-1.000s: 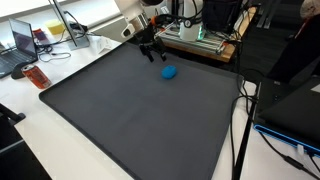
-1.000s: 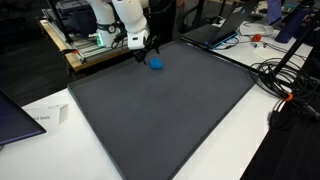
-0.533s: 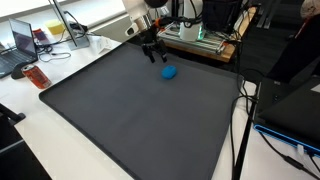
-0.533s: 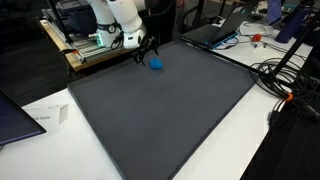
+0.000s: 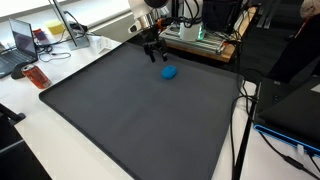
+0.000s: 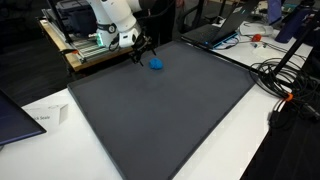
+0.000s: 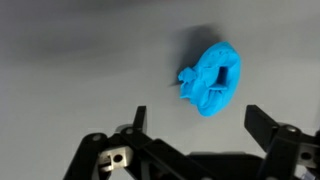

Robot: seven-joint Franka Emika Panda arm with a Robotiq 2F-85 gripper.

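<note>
A small crumpled blue object point(image 5: 169, 72) lies on the dark grey mat point(image 5: 130, 110) near its far edge; it also shows in the other exterior view point(image 6: 156, 64) and in the wrist view point(image 7: 212, 79). My gripper point(image 5: 153, 52) hangs just above the mat beside the blue object, apart from it, also seen in an exterior view point(image 6: 140, 52). In the wrist view my gripper point(image 7: 199, 124) is open and empty, its fingers spread wide, with the blue object just beyond the fingertips.
A shelf unit with equipment point(image 5: 200, 38) stands behind the mat. A laptop point(image 5: 22, 45) and an orange object point(image 5: 36, 76) sit at one side. Cables point(image 6: 285, 85) and another laptop point(image 6: 215, 30) lie on the white table point(image 6: 240, 150).
My gripper has come down slightly and shifted a little beside the blue object. The blue object has not moved.
</note>
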